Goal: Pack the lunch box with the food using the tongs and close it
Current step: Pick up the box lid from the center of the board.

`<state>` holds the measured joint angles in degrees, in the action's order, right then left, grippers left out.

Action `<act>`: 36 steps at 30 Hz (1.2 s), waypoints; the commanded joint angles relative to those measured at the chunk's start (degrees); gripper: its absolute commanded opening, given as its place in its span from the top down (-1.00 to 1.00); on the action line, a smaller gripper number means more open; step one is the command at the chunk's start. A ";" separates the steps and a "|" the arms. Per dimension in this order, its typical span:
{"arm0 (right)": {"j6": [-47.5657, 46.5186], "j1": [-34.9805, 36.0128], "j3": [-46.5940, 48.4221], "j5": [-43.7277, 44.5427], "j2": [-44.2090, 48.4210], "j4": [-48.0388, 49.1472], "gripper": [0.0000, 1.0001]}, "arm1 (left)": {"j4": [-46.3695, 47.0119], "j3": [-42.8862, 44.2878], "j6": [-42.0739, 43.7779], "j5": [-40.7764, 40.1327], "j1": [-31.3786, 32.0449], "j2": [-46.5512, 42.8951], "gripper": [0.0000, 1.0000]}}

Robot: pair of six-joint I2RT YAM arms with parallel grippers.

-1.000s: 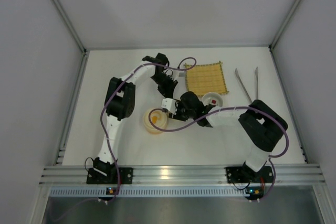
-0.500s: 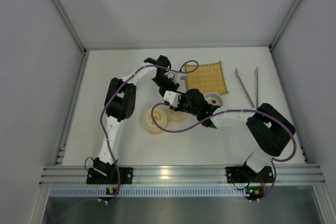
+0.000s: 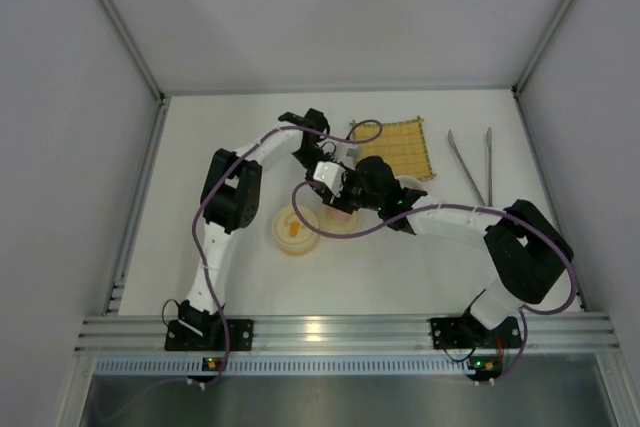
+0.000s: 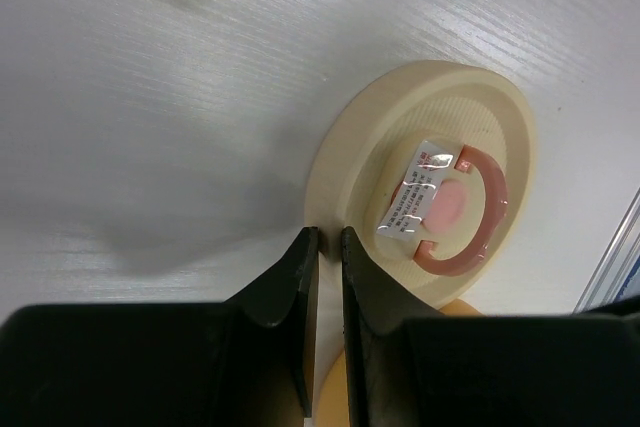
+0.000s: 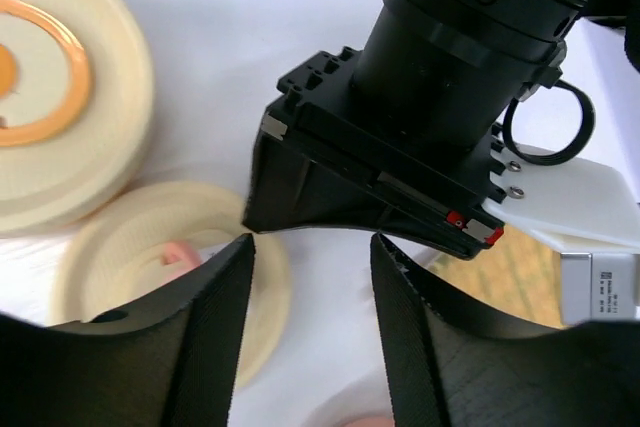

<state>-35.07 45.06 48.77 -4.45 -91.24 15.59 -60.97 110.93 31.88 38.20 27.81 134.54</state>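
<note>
**Lunch-box packing — early stage, by the look of it.**
- Tongs (image 3: 463, 162): flat on the table, right of the yellow woven mat (image 3: 405, 142), well apart from both grippers and untouched.
- Left gripper (image 4: 326, 237): fingers almost together, a lid's rim between them. The tips pinch the rim of the cream lid with pink ring handle (image 4: 445, 202), off the mat's near-left corner.
- Right gripper (image 5: 312, 242): fingers spread, empty, over that lid.
- Cream piece with orange ring (image 3: 295, 230): nearer and further left of the mat.
- Food: not discernible — likely under the right arm.
- Outstanding: take up the tongs, load the food, close the box.
</note>
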 commanded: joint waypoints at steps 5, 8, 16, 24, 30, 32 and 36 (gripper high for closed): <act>11.08 -4.01 8.26 -21.91 8.18 -20.15 -0.16 | -1.52 -1.42 2.40 -0.41 0.05 -0.68 0.84; 7.57 -3.93 8.71 -21.48 7.75 -23.94 -0.22 | -2.22 -1.07 2.93 1.35 0.05 -1.12 0.64; 0.70 -4.98 8.80 -23.76 9.93 -31.77 -0.34 | -4.16 0.77 1.88 2.67 -0.13 -2.44 0.02; 1.94 -6.39 10.46 -26.13 12.05 -36.06 -0.37 | 1.01 7.36 -8.22 11.18 -7.40 -7.00 -0.61; -3.42 -6.39 13.89 -26.67 11.53 -44.67 -0.41 | 5.42 7.19 -15.79 13.75 -13.92 -12.63 -0.96; -6.14 -6.65 16.86 -26.75 8.99 -48.72 -0.46 | 4.81 5.70 -16.32 13.83 -15.42 -14.56 -0.96; -9.14 -7.62 24.51 -27.46 -0.39 -53.73 -0.55 | 4.10 -1.23 -15.53 15.94 -16.47 -18.95 -0.96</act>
<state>-40.03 38.74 67.09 -29.67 -86.11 -32.01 -56.93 113.38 17.41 49.67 10.17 119.94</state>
